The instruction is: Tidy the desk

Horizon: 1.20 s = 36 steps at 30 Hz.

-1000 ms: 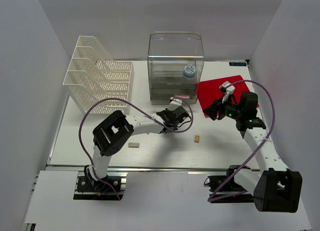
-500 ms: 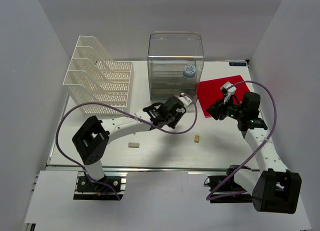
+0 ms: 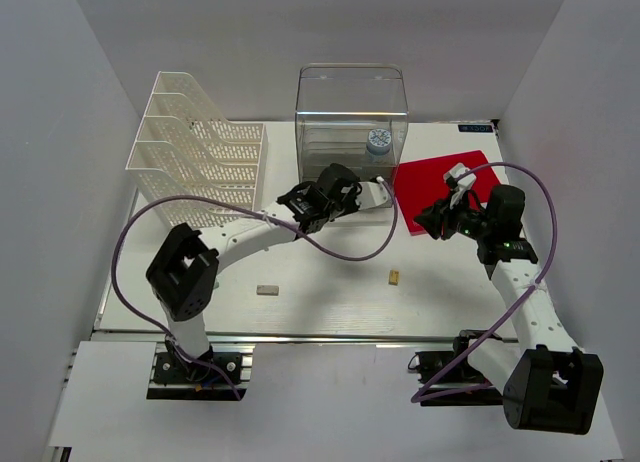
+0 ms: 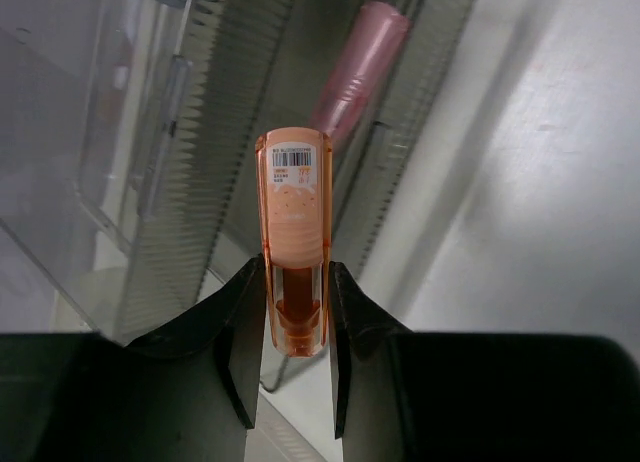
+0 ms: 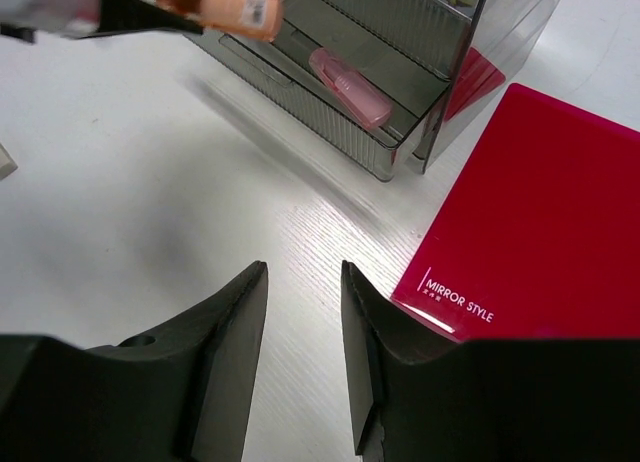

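My left gripper (image 3: 377, 194) is shut on an orange translucent pen-shaped case (image 4: 294, 232) and holds it off the desk (image 3: 330, 307), just in front of the low open drawer of the clear plastic drawer box (image 3: 350, 107). A pink case (image 4: 357, 74) lies in that drawer. In the left wrist view the fingers (image 4: 243, 332) clamp the case's lower end. The orange case also shows in the right wrist view (image 5: 222, 8). My right gripper (image 5: 304, 282) is open and empty, hovering over the desk beside a red "MIRROR STYLE" booklet (image 5: 540, 212).
A white mesh file rack (image 3: 195, 162) stands at the back left. A small grey block (image 3: 267, 290) and a small tan piece (image 3: 394, 277) lie on the near desk. A round blue-white item (image 3: 378, 139) sits in the drawer box. The red booklet (image 3: 440, 182) lies right of it.
My left arm has swung its gripper with the orange case away from me and higher, up to the drawer box's front. The right arm has barely shifted.
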Motion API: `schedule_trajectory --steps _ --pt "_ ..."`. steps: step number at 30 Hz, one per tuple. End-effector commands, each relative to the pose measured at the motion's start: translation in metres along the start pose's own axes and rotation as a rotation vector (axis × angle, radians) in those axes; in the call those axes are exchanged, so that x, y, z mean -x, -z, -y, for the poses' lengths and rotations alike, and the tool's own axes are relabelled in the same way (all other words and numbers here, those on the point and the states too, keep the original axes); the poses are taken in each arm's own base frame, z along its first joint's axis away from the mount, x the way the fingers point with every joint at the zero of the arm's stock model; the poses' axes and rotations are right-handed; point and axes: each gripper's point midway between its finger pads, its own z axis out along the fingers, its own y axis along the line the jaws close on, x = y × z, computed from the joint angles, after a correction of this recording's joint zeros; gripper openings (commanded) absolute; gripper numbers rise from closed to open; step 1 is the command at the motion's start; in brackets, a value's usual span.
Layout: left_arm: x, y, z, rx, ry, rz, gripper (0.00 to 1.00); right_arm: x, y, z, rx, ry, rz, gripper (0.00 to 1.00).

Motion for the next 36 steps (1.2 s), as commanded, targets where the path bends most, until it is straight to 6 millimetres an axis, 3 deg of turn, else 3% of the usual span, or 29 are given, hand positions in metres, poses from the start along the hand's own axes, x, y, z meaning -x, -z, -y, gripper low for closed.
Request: schedule_trajectory --steps 1,9,11,12,15,20,25,26,27,28,29,31,32,33,34,35,36 --pt "0.018 -0.008 -0.039 0.101 -0.093 0.064 0.00 0.008 0.003 0.000 -0.001 0.032 0.025 0.42" --pt "0.004 -0.027 -0.050 0.124 -0.105 0.056 0.01 0.006 0.003 0.003 -0.009 0.026 0.024 0.43" --pt "0.001 -0.028 -0.056 0.145 -0.095 0.045 0.09 0.005 0.003 0.004 -0.011 0.025 0.022 0.44" --pt "0.002 -0.025 -0.058 0.150 -0.091 0.051 0.22 0.006 0.004 0.005 -0.015 0.028 0.023 0.44" --pt "0.007 -0.013 -0.066 0.185 -0.083 0.074 0.42 0.005 0.003 0.004 -0.014 0.027 0.021 0.45" --pt "0.015 0.007 -0.073 0.209 -0.051 0.117 0.54 0.002 0.003 0.005 -0.014 0.021 0.014 0.46" --pt "0.026 0.027 -0.072 0.213 -0.022 0.153 0.56 0.000 0.003 0.005 -0.012 0.019 0.010 0.46" --pt "0.023 0.032 -0.073 0.242 0.043 0.137 0.52 0.000 0.003 0.005 -0.012 0.018 0.009 0.46" --pt "0.019 0.036 -0.074 0.255 0.101 0.121 0.42 0.001 0.003 0.005 -0.011 0.020 0.009 0.46" --pt "0.022 0.047 -0.081 0.286 0.199 0.129 0.13 0.001 0.003 0.005 -0.009 0.020 0.009 0.45" --pt "0.015 0.051 -0.085 0.319 0.476 0.129 0.04 0.001 0.004 0.005 -0.010 0.021 0.009 0.45" --pt "-0.032 0.070 -0.087 0.445 0.768 -0.044 0.00 0.001 0.004 0.004 -0.007 0.020 0.009 0.44" --pt "-0.040 0.079 -0.080 0.475 0.933 -0.062 0.00 0.001 0.004 0.005 -0.009 0.024 0.010 0.44" --pt "-0.070 0.090 -0.068 0.517 0.990 -0.169 0.00 0.002 0.004 0.003 -0.003 0.026 0.011 0.44" --pt "-0.085 0.099 -0.058 0.557 1.081 -0.212 0.08 0.002 0.004 0.003 0.000 0.024 0.012 0.43" --pt "-0.103 0.111 -0.046 0.605 1.274 -0.221 0.45 0.001 0.003 0.002 0.005 0.022 0.010 0.43" --pt "-0.122 0.123 -0.031 0.611 1.325 -0.292 0.62 0.001 0.003 0.001 0.009 0.022 0.012 0.43"
